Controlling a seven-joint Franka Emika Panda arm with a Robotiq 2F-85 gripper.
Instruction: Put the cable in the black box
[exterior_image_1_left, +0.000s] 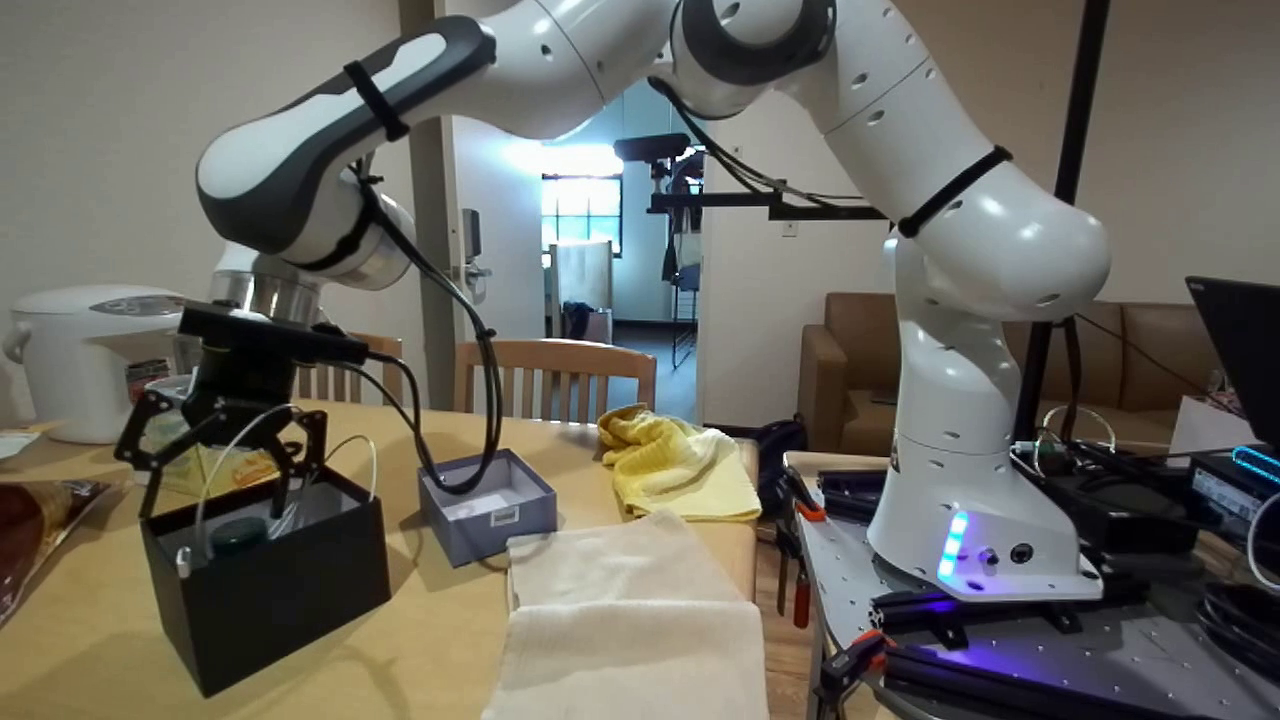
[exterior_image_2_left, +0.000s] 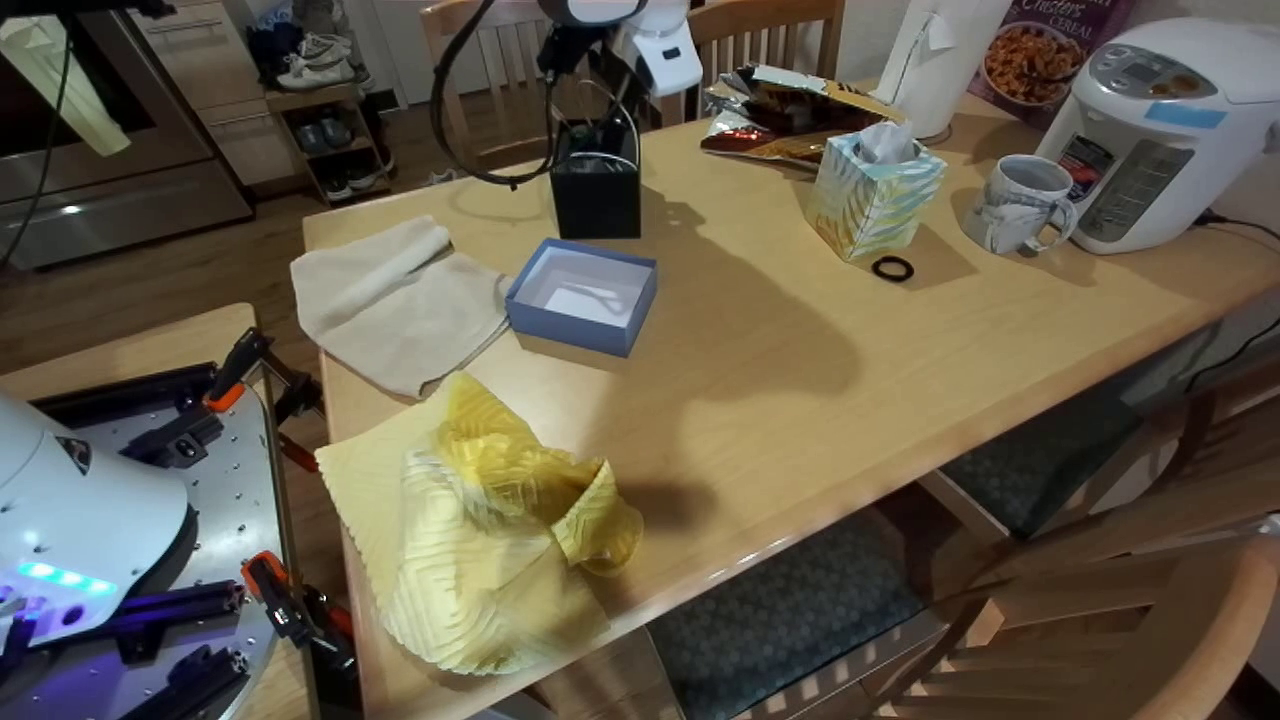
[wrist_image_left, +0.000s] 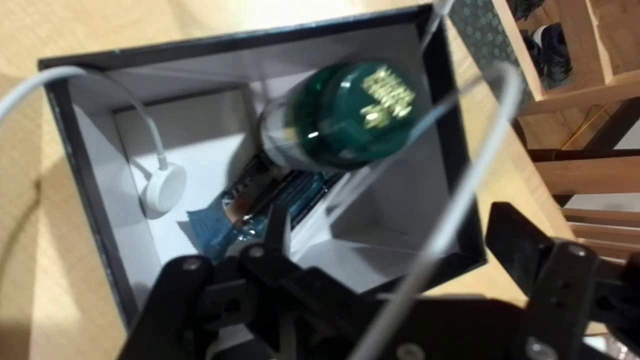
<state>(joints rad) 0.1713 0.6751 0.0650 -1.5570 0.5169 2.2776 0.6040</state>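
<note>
The black box (exterior_image_1_left: 270, 595) stands upright on the table, also visible in an exterior view (exterior_image_2_left: 597, 205). Spread over it is my gripper (exterior_image_1_left: 215, 500), its jaws wide apart and nothing clamped between them. In the wrist view one fingertip lies over the box interior and the other beyond its rim (wrist_image_left: 82, 160). The white cable (wrist_image_left: 440, 240) arches up out of the box and crosses in front of the gripper. Its round white end (wrist_image_left: 167, 189) rests inside, while a small plug end (exterior_image_1_left: 183, 562) hangs at the rim. Part of the cable is hidden.
A green-capped bottle (wrist_image_left: 370, 110) and a blue packet (wrist_image_left: 215, 225) lie in the black box. Close by are a grey-blue box (exterior_image_1_left: 490, 515), a beige cloth (exterior_image_1_left: 620, 610) and a yellow cloth (exterior_image_1_left: 685, 475). A tissue box (exterior_image_2_left: 870, 205) and mug (exterior_image_2_left: 1010, 205) stand farther along.
</note>
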